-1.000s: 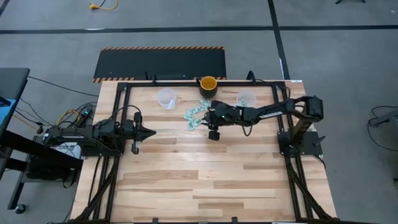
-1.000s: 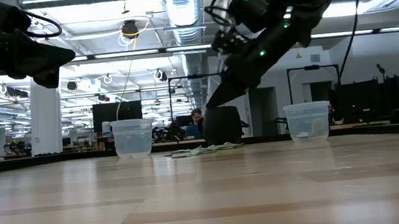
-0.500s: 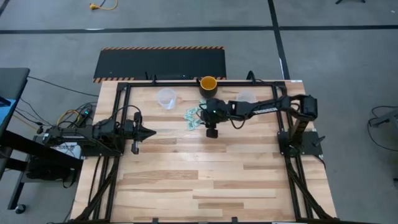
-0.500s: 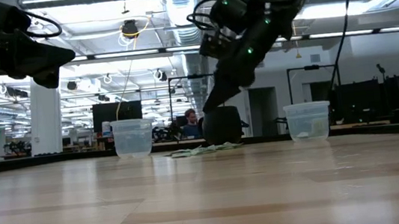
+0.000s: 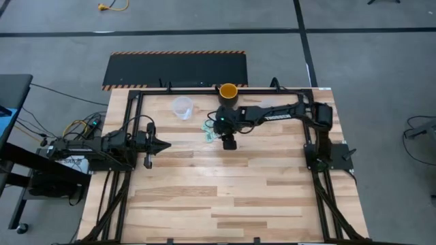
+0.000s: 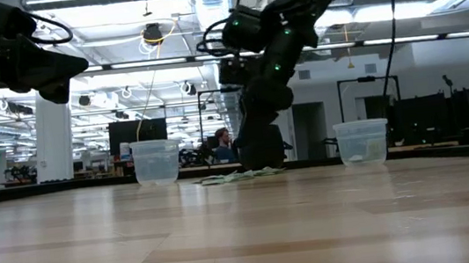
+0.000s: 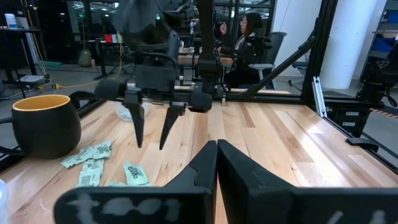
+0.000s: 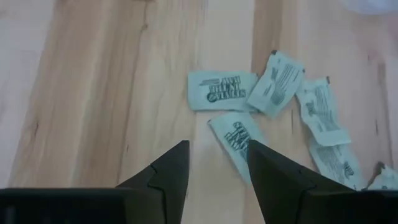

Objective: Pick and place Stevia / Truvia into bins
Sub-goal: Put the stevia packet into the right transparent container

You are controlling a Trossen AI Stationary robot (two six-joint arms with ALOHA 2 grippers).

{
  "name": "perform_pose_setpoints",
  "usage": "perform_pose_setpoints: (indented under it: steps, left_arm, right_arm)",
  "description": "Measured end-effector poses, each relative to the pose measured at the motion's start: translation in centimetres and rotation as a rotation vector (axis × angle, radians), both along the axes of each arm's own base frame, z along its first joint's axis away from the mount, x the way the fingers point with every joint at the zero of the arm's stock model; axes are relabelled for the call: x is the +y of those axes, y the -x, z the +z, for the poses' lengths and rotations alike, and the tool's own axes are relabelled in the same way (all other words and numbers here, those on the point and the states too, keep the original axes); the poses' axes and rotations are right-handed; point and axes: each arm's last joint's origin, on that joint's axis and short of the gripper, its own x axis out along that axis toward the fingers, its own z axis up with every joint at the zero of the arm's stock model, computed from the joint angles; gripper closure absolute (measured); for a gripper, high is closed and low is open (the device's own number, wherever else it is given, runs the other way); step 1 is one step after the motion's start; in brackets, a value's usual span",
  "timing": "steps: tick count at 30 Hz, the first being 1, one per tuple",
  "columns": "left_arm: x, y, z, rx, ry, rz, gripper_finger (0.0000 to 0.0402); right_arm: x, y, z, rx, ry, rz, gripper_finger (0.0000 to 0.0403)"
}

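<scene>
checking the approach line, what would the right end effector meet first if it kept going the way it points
Probably the packet just ahead of the open right end effector, or the bare table beside it; depth is unclear.

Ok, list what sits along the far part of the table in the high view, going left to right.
Left clear cup → pile of sachets → right gripper, open above the pile's edge → right arm's base. The yellow-orange cup and the right clear cup are left out: the arm overlaps them.
</scene>
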Motion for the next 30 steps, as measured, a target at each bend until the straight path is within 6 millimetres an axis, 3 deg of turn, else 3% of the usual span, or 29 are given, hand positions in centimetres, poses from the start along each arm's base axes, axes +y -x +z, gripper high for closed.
perform_pose_setpoints:
  steps: [9, 30]
  left_arm:
    - [0.0, 0.0, 0.0, 0.000, 0.000, 0.000, 0.0401]
    - [0.0, 0.0, 0.0, 0.000, 0.000, 0.001, 0.0401]
  right_arm:
    - [-0.5, -2.0, 0.3, 0.044, 0.028, 0.051, 0.0245]
    - [-0.7, -1.5, 0.0, 0.112, -0.004, -0.030, 0.0249]
